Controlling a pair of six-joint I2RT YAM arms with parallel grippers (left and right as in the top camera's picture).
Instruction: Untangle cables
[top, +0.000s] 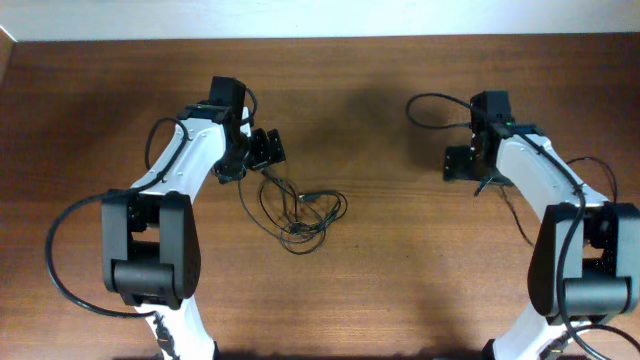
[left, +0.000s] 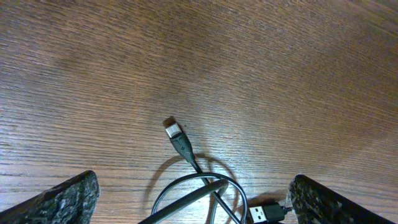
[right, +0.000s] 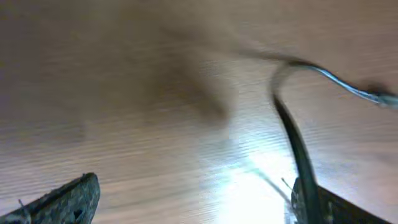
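Note:
The cables (top: 300, 212) are thin black wires lying in loose tangled loops on the wooden table, just right of and below my left gripper (top: 268, 148). In the left wrist view the open fingers (left: 193, 208) straddle a cable loop (left: 199, 186). A USB plug (left: 264, 213) lies close to the right finger, and another plug tip (left: 173, 129) lies further ahead. My right gripper (top: 458, 163) is open, away from the bundle. In the blurred right wrist view a thin black cable (right: 292, 130) rises beside the right finger of the open jaws (right: 193, 199); nothing is between them.
The brown wooden table (top: 380, 260) fills the views. Thicker black robot cables loop by each arm, at the left (top: 60, 250) and at the right (top: 430, 105). A pale wall edge (top: 300, 20) runs along the far side.

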